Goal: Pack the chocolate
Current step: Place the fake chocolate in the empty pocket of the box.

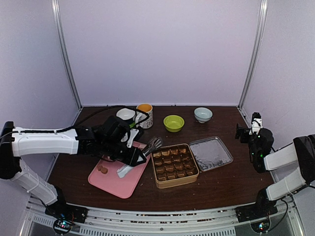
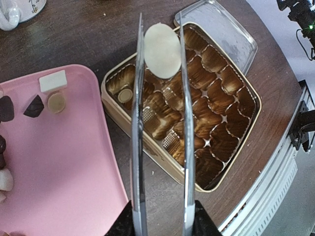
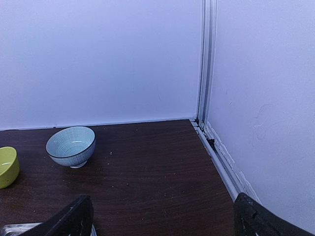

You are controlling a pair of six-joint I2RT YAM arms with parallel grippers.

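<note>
Top view: left tool (image 1: 134, 156) is clamping tongs (image 1: 153, 143) over tin (image 1: 177, 183); spare chocolates (image 1: 102, 169) are lying on tray (image 1: 115, 186).
Left wrist: tongs (image 2: 138, 123) are pinching white chocolate (image 2: 162, 50) above tin's far cells. Step: placing. Next: lowering into a free cell, then easing the tongs.
Right wrist: right tool (image 3: 162, 199) is gaping empty, idling over counter (image 3: 147, 162).

I count 1 pair of tongs (image 2: 137, 147), 1 cream chocolate (image 2: 162, 50) in them, at least 6 chocolate pieces (image 2: 52, 81) on 1 pink tray (image 2: 74, 162), 1 gold tin (image 2: 111, 106), 1 lid (image 1: 211, 153), 2 mugs (image 1: 126, 115) (image 1: 144, 114), 2 bowls (image 1: 173, 123) (image 1: 203, 114)
</note>
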